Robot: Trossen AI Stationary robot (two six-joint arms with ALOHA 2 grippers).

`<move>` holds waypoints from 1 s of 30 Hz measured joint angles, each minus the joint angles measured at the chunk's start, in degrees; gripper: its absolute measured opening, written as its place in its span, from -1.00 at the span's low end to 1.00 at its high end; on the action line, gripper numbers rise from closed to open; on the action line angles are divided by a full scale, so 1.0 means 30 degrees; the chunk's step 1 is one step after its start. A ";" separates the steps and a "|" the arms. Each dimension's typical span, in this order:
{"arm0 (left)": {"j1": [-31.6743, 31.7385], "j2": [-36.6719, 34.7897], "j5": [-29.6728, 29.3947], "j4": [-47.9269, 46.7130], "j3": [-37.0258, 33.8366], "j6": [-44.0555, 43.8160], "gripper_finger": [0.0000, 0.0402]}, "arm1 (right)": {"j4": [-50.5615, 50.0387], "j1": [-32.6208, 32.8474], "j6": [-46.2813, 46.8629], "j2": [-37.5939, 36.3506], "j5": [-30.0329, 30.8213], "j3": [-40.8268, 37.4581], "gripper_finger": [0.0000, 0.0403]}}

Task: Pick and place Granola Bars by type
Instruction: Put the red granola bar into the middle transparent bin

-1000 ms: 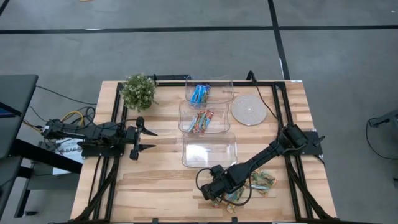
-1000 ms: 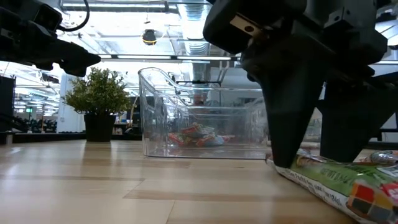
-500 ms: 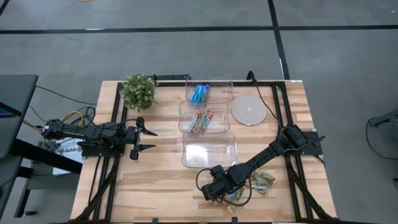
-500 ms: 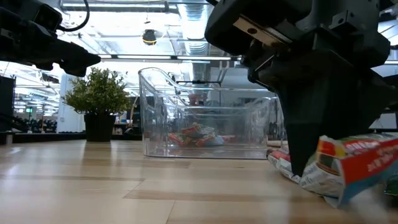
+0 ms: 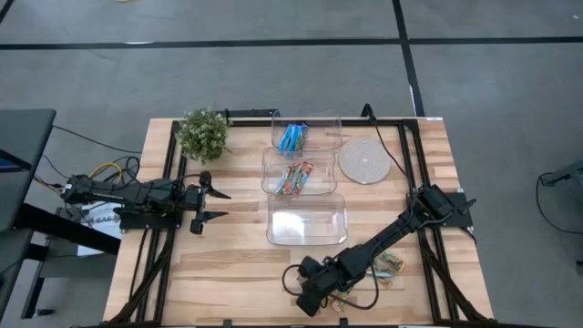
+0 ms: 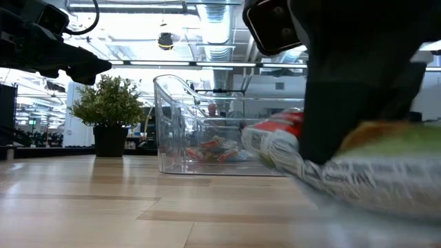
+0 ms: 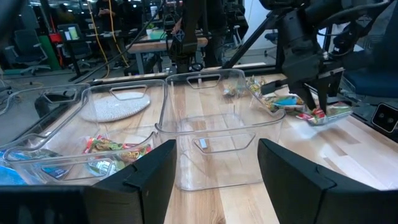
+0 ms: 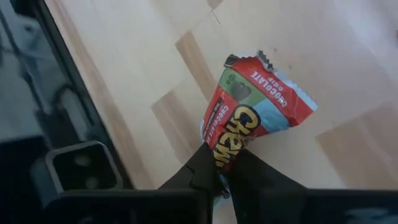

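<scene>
My right gripper (image 5: 314, 296) is near the table's front edge, shut on a red-and-green granola bar (image 8: 255, 106) that also shows in the left wrist view (image 7: 324, 115). More granola bars (image 5: 386, 266) lie in a loose heap on the wood just to its right. Three clear tubs stand in a row down the middle: the far one (image 5: 330, 123) holds blue bars, the middle one (image 5: 333, 179) holds red-green bars, and the near one (image 5: 310, 223) holds none. My left gripper (image 5: 221, 204) waits open at the table's left side, pointing level toward the tubs. My right gripper pinches the bar near its middle between its two fingers, slanting down from above. The rest of the wrapper sticks out past the fingertips. Whether an end of the bar still rests on the wood I cannot tell.
A small potted plant (image 5: 202, 134) stands at the far left corner. A round white disc (image 5: 363, 162) lies right of the tubs. Black frame rails (image 5: 414, 173) run along the table's sides. Bare wood stretches between the left gripper and the tubs.
My right gripper has shut on the red-green bar, rolled its wrist and moved toward the table's near left. The bar has come out of the heap and turned about with the gripper.
</scene>
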 joint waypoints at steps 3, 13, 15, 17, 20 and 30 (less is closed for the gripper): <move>0.0000 0.0000 -0.0004 0.0000 0.0000 0.0000 0.09 | 0.0104 -0.0111 -0.2125 0.0000 0.0096 0.0000 -0.89; 0.0000 0.0000 -0.0007 0.0000 0.0000 0.0000 0.09 | 0.3732 -0.1323 -0.7669 -0.0013 -0.0460 0.0004 -0.90; 0.0000 0.0000 -0.0001 0.0000 0.0000 0.0000 0.09 | 0.4802 -0.1673 -0.8362 -0.0015 -0.0817 0.0007 -0.90; 0.0000 0.0000 -0.0007 0.0000 0.0000 0.0000 0.09 | 0.5866 -0.2034 -0.8986 -0.0015 -0.1162 0.0031 -0.89; 0.0000 0.0000 -0.0007 0.0000 0.0000 0.0000 0.09 | 0.6310 -0.2464 -1.0440 -0.0015 -0.1564 0.0701 -0.88; -0.0004 0.0000 -0.0007 0.0000 -0.0005 0.0000 0.09 | 0.6063 -0.3550 -1.4613 -0.0044 -0.1738 0.4469 -0.87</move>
